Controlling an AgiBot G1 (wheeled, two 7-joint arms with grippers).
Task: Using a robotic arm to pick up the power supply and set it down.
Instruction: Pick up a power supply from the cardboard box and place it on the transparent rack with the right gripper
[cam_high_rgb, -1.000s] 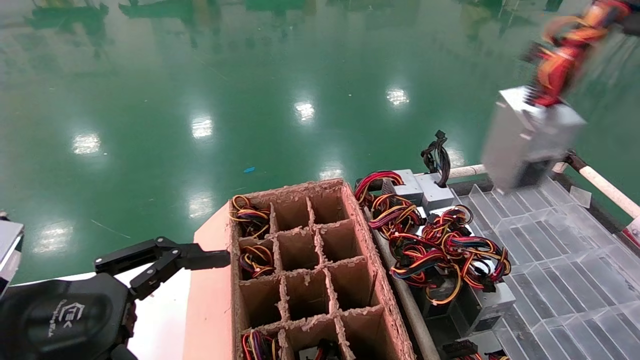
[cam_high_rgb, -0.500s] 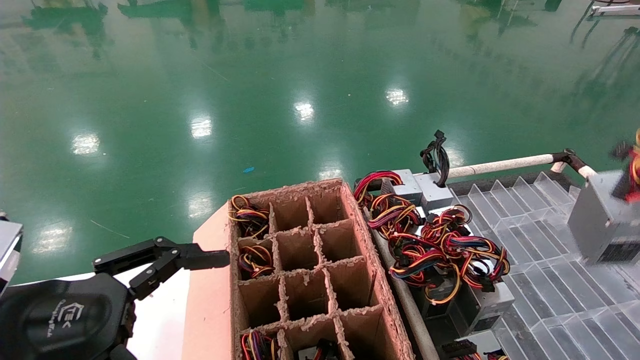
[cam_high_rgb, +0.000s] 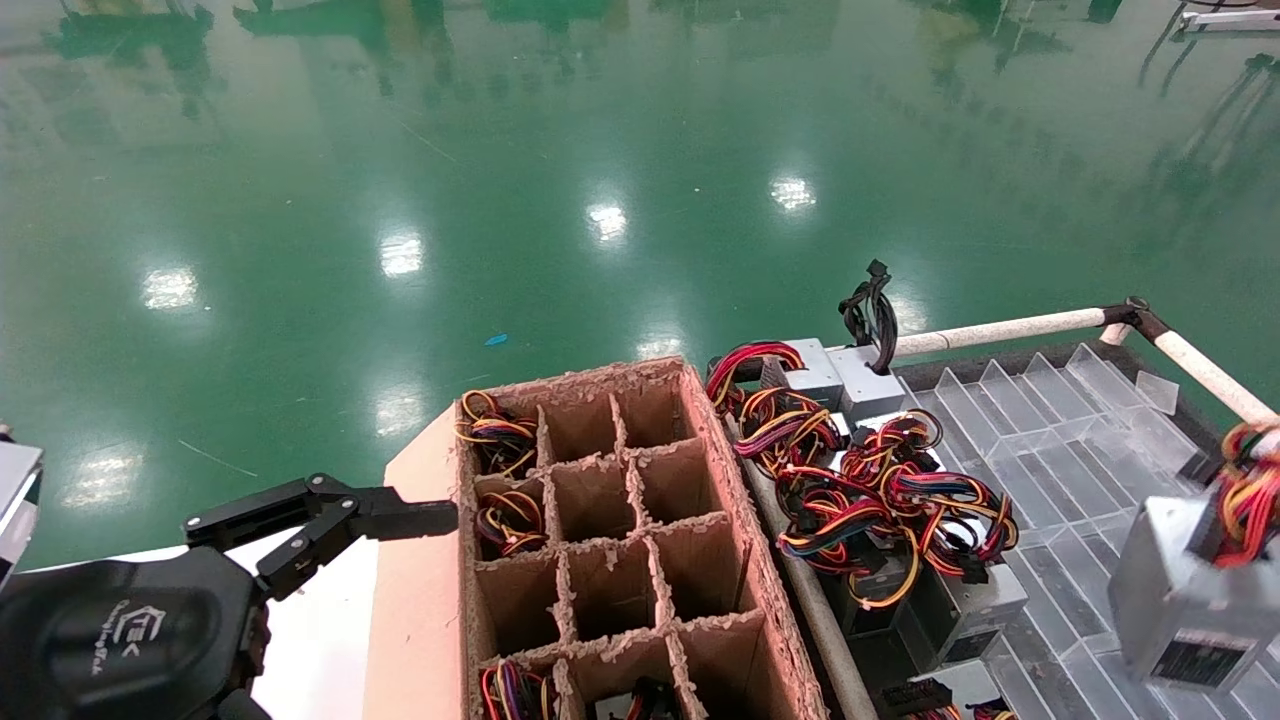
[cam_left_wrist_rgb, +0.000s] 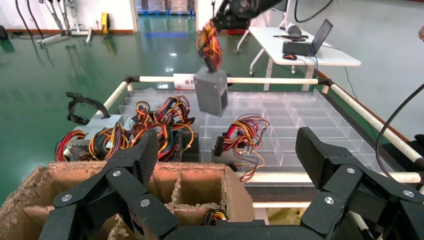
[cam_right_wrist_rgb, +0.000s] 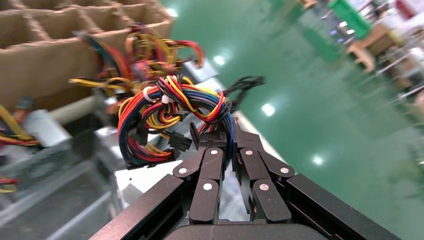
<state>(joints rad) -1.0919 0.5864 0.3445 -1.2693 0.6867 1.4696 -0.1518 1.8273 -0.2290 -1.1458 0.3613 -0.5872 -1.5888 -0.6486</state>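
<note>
Aloft, power supply (cam_high_rgb: 1180, 600) hanging upright (wires topmost), right pincer (cam_right_wrist_rgb: 227, 150) clamping its bundle.

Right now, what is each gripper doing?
Left gripper: open, empty, beside the cardboard box.
Right gripper: shut on the wire bundle of the power supply, hanging over the clear tray.

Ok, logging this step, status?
Right gripper shut on power supply's wire bundle, above clear tray. Left gripper open, parked by cardboard crate.
</note>
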